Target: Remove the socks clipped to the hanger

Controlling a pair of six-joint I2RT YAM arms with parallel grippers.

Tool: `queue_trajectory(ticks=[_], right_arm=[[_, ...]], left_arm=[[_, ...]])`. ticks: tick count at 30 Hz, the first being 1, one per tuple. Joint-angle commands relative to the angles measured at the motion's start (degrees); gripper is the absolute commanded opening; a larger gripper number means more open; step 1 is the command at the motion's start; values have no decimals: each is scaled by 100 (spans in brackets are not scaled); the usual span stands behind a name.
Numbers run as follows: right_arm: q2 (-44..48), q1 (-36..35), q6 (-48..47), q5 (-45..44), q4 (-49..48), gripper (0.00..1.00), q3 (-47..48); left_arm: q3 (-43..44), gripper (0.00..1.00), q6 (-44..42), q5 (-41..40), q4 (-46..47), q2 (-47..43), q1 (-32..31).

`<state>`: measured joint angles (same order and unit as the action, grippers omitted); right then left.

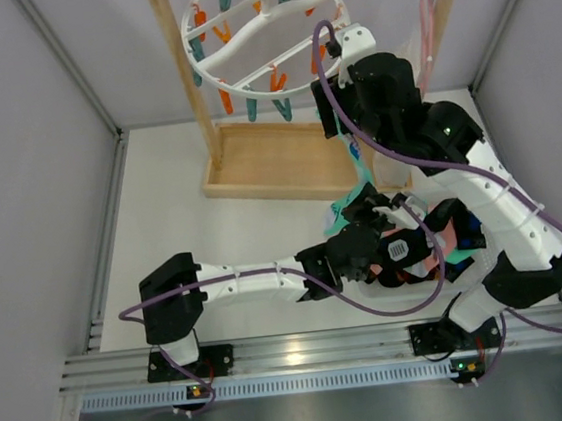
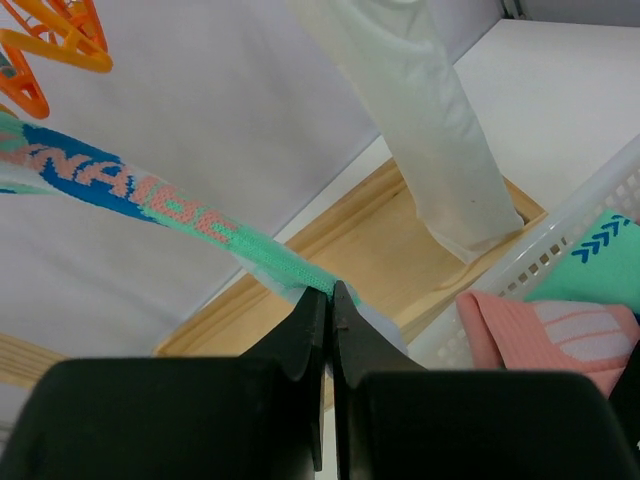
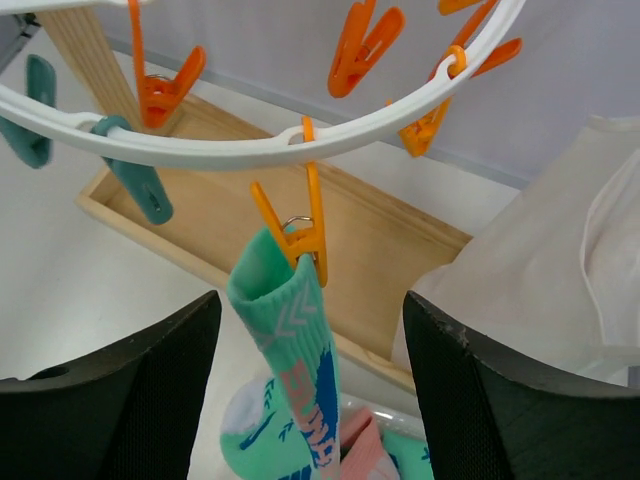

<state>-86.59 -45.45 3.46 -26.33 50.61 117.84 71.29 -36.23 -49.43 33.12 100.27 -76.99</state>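
Observation:
The white ring hanger (image 1: 263, 41) hangs from the wooden rack with orange and teal clothespins. In the right wrist view, one teal-mint patterned sock (image 3: 295, 340) hangs from an orange clothespin (image 3: 305, 235) on the ring (image 3: 250, 145). My right gripper (image 3: 310, 390) is open, one finger on each side of the sock just below the pin. My left gripper (image 2: 330, 295) is shut on the lower end of the same sock (image 2: 150, 200) and holds it stretched taut. In the top view the left gripper (image 1: 361, 210) sits below the right gripper (image 1: 338, 134).
A white basket (image 2: 560, 250) at the right holds a pink sock (image 2: 530, 330) and a teal sock (image 2: 590, 250). A long white garment (image 2: 430, 130) hangs over the rack's wooden base tray (image 3: 370, 250). The rack's posts (image 1: 194, 99) stand at the back.

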Motion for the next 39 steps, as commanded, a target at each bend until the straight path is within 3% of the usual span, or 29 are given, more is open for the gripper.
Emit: queue_trajectory(ticks=[1, 12, 26, 30, 37, 39], right_arm=[[-165, -122, -294, -725, 301, 70, 336], [-561, -148, -803, -286, -156, 63, 600], [-904, -148, -1058, -540, -1017, 50, 450], [-834, -148, -1129, -733, -1378, 45, 240], [-834, -148, -1094, -707, -1545, 18, 187], [-781, -140, -1032, -628, -1572, 17, 117]], left_arm=[[324, 0, -288, -5, 230, 36, -114], [456, 0, -385, -5, 230, 204, -132], [465, 0, -420, 56, 230, 204, -132], [430, 0, -385, 83, 221, 186, -132], [272, 0, -148, 127, 230, 20, -141], [184, 0, 45, 205, 212, -95, -149]])
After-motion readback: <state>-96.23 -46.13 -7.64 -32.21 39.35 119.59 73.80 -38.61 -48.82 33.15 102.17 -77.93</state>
